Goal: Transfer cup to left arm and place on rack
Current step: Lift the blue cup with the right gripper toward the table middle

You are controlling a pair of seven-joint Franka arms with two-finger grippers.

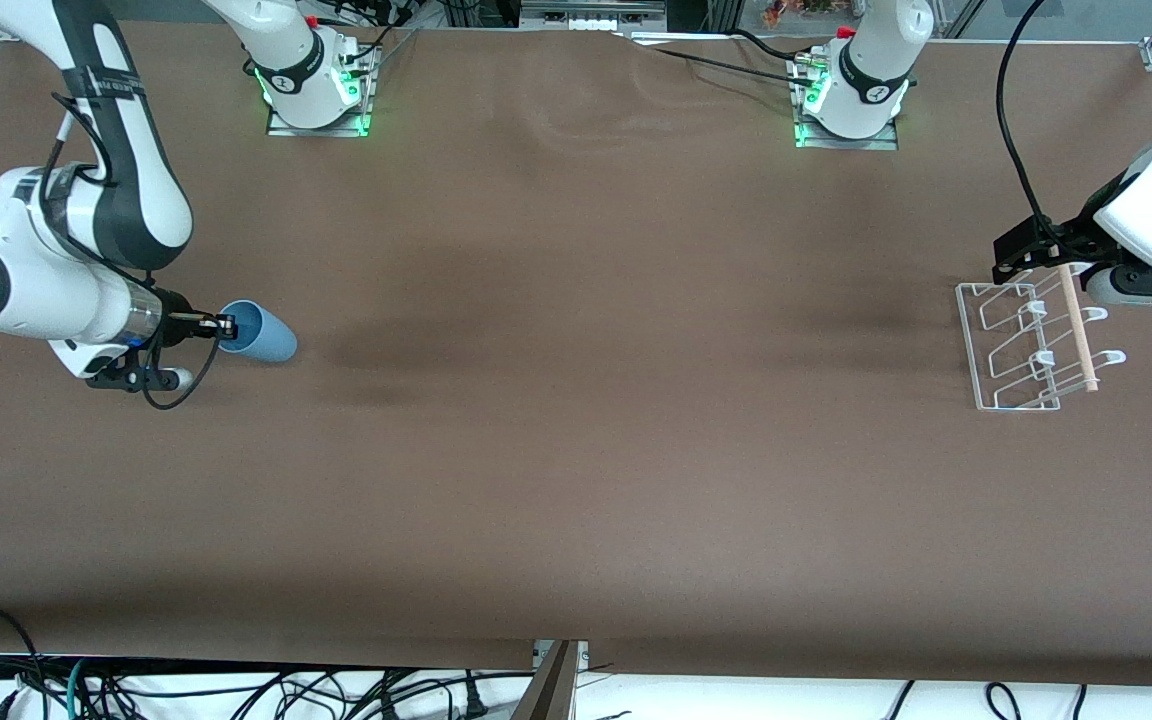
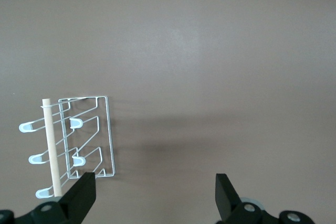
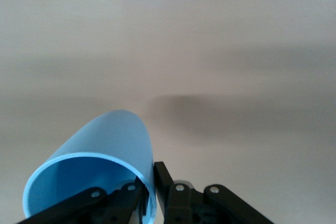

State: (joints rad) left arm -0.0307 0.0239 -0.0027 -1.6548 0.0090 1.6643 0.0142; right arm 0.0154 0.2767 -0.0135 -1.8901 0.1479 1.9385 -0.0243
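The light blue cup (image 1: 261, 333) hangs tilted in the air at the right arm's end of the table, held by its rim. My right gripper (image 1: 224, 326) is shut on the cup's wall, one finger inside and one outside; the right wrist view shows the cup (image 3: 100, 166) pinched at the rim by my right gripper (image 3: 153, 182). The rack (image 1: 1031, 345), white wire with a wooden dowel, stands at the left arm's end. My left gripper (image 1: 1021, 255) hangs open and empty over the rack's edge. In the left wrist view my left gripper (image 2: 155, 195) is wide open beside the rack (image 2: 84, 137).
The brown table (image 1: 586, 400) stretches bare between the cup and the rack. The arm bases stand along the table edge farthest from the front camera. Cables hang past the table's near edge.
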